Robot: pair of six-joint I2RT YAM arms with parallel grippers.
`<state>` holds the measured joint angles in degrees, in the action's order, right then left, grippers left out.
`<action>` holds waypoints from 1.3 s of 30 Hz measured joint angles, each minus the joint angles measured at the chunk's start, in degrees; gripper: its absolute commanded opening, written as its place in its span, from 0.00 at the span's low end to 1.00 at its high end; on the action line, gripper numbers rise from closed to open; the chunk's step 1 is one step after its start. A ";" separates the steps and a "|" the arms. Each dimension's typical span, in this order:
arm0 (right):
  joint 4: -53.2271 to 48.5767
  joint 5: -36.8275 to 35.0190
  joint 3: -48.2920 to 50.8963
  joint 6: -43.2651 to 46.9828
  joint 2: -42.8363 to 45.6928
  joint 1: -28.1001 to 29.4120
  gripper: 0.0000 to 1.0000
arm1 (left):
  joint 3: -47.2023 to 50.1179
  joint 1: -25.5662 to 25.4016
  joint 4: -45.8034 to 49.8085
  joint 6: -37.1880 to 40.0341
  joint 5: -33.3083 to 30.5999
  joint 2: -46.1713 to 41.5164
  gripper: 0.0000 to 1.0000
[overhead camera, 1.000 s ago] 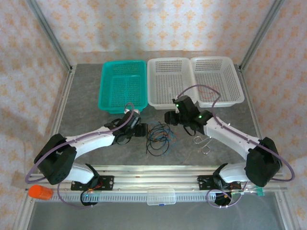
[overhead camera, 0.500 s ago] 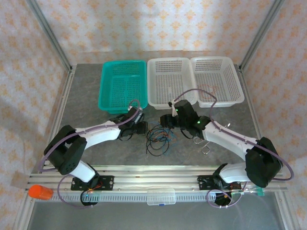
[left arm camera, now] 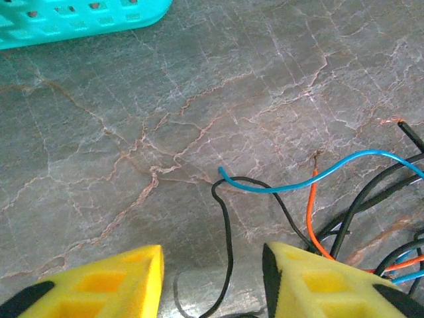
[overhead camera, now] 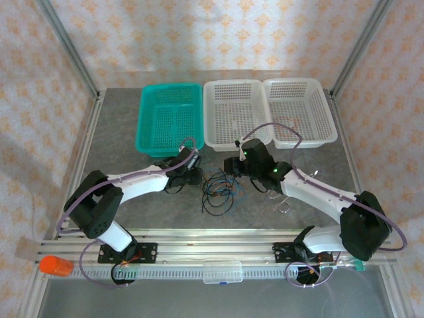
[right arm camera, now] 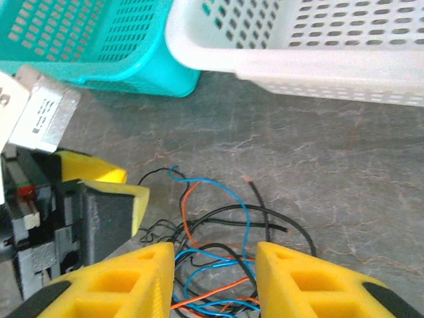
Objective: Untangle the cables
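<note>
Cables (overhead camera: 218, 189): black, blue and orange strands in one loose knot on the table (overhead camera: 116, 139), between the baskets (overhead camera: 233, 144) and the near edge; placed between both grippers, apparently so each can draw a strand to its own side. Left gripper (left arm camera: 212, 260): jaws wide, empty, a bend of black cable lying between them; arm low, reaching in from the near left corner. Right gripper (right arm camera: 215, 255): jaws parted, empty, poised over the knot; arm reaching in from the near right corner

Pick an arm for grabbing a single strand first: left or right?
Left, probably. The left pincer is open with one black cable between its fingers, at the tangle's edge. The right pincer hovers above the dense middle of the cables, likely to catch several.
</note>
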<state>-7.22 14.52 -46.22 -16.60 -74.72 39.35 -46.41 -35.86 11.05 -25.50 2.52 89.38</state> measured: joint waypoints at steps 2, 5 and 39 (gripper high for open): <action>0.00 -1.38 -0.04 -0.33 0.00 0.00 0.37 | 0.33 0.00 0.04 -0.20 -0.02 0.00 0.28; -0.02 -3.21 -0.11 -1.09 -0.02 0.00 0.33 | 0.55 0.00 0.04 0.20 -0.17 -0.09 0.17; 21.99 2.47 7.19 8.81 7.30 0.00 0.87 | -7.98 0.02 -0.33 4.57 3.78 -24.04 0.00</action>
<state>14.76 16.99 -39.03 -7.79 -67.42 39.35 -54.39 -35.83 10.72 -20.93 6.31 65.34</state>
